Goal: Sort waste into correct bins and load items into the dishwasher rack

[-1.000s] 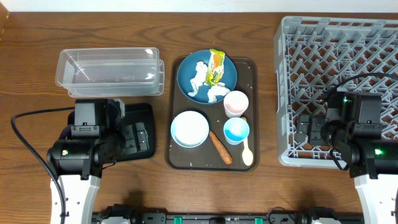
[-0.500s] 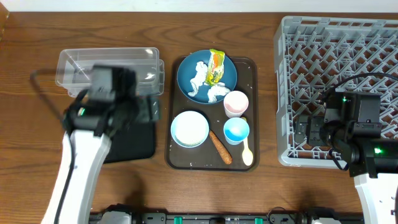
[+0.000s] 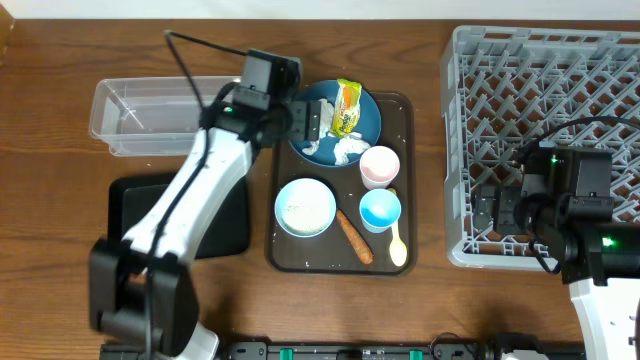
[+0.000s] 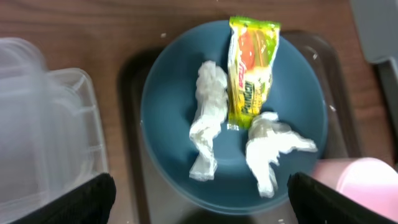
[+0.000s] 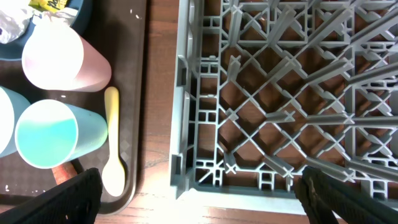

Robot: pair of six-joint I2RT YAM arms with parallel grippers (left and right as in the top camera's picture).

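Swung up from beside the black tray (image 3: 235, 225) half a second ago, the left gripper (image 3: 316, 122) now hangs over the dark blue plate (image 4: 171, 93), jaws spread wide and holding nothing. On that plate the yellow-green wrapper (image 4: 252, 71) lies flat along the far side, with one crumpled tissue (image 4: 207, 118) just to its left and a second tissue (image 4: 273, 146) touching its near end. The plate sits at the back of the brown serving tray (image 3: 405, 110), with the clear tub (image 3: 170, 115) just beside it. A clean pick probably means centring on one piece only, dropping straight down, and pinching across the wrapper's narrow width clear of the tissues. The right gripper (image 5: 199, 199), also released, waits over the rack (image 3: 560, 60) at its near corner.
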